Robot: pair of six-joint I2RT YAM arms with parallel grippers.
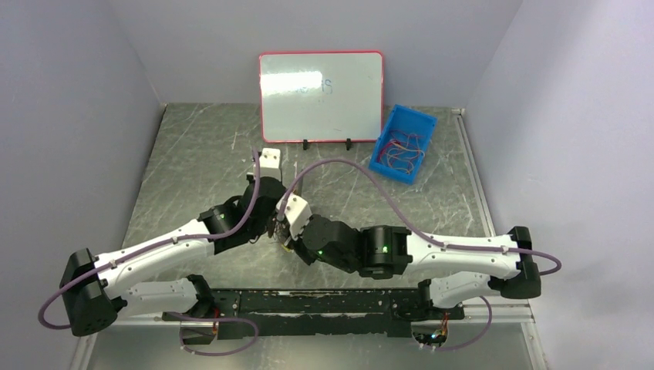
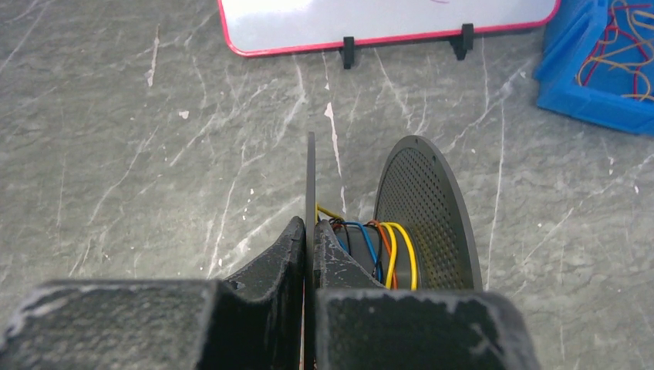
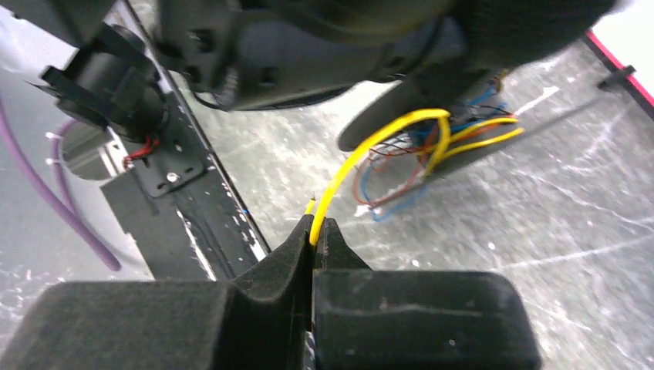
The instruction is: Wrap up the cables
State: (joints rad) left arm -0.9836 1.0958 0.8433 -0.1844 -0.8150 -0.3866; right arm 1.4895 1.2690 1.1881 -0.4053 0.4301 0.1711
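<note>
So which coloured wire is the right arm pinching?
The yellow wire: it alone arcs out into the shut jaws; the blue wire and orange wire sit on the spool.

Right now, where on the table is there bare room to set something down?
Two bare patches of table: far left, between the wall, the whiteboard and the left arm; and right, between the blue bin and the right arm. The middle is crowded: the left claw grips the spool, the right claw pinches a yellow cable.

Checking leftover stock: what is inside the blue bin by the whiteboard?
A loose tangle of thin red-orange and yellow cables lies in the blue bin. Anything beneath the tangle is covered; no count possible.
</note>
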